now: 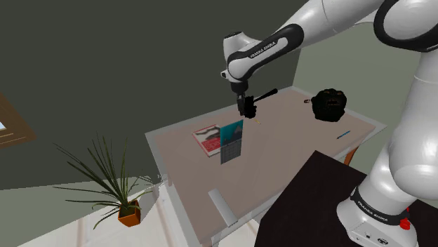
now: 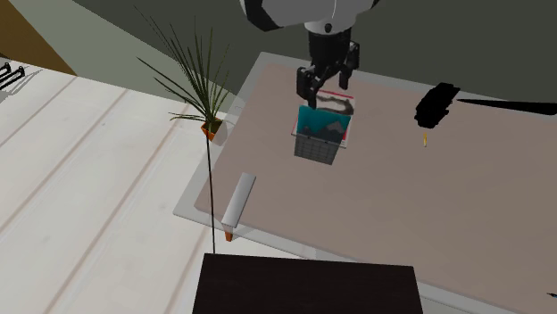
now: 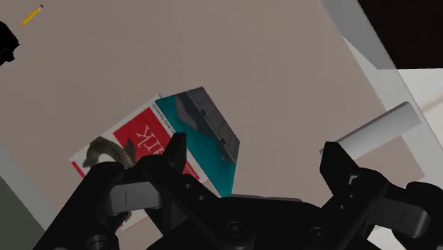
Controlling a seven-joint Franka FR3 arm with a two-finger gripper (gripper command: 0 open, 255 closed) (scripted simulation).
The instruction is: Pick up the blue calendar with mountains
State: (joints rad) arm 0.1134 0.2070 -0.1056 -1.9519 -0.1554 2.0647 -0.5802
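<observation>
The calendar (image 1: 231,141) stands upright on the table (image 1: 281,158), teal-blue on top with a grey date grid below. From the second exterior view the calendar (image 2: 319,134) stands just in front of a red and white book (image 2: 343,95) lying flat. My gripper (image 1: 246,107) hangs above and a little behind it, open, with nothing between its fingers. The second exterior view shows the gripper (image 2: 324,84) over the book's edge. Looking along the hand, the calendar (image 3: 204,139) lies beside one finger (image 3: 172,151), apart from the other, and the gripper (image 3: 252,162) holds nothing.
A black lumpy object (image 1: 328,104) sits at the table's far side, with a small pencil (image 2: 425,140) nearby. A grey tube (image 2: 238,198) lies at the table's edge. A potted plant (image 1: 121,198) stands on the floor beside the table. The dark stand (image 1: 309,203) borders the table.
</observation>
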